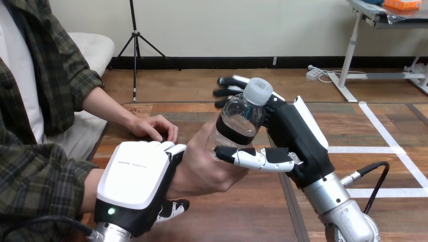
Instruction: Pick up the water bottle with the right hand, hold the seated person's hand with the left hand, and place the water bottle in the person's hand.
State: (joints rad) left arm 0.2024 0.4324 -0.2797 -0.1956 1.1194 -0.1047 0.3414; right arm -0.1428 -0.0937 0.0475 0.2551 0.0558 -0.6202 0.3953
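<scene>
A clear water bottle [241, 117] with a white cap and a black label band hangs tilted above the table's middle. My right hand [298, 138] is opening around it, with fingers behind the bottle and the thumb across its lower front. The bottle's base rests in the person's hand [204, 171], which cups it from the left. My left hand [134, 179], white shell upward, is shut on the person's wrist just behind that hand, with fingers over the top and the thumb underneath.
The person's other hand [154, 128] lies flat on the wooden table [252, 212] at the far left. White tape lines [386, 136] run across the table's right side. A black cable [376, 176] loops beside my right forearm.
</scene>
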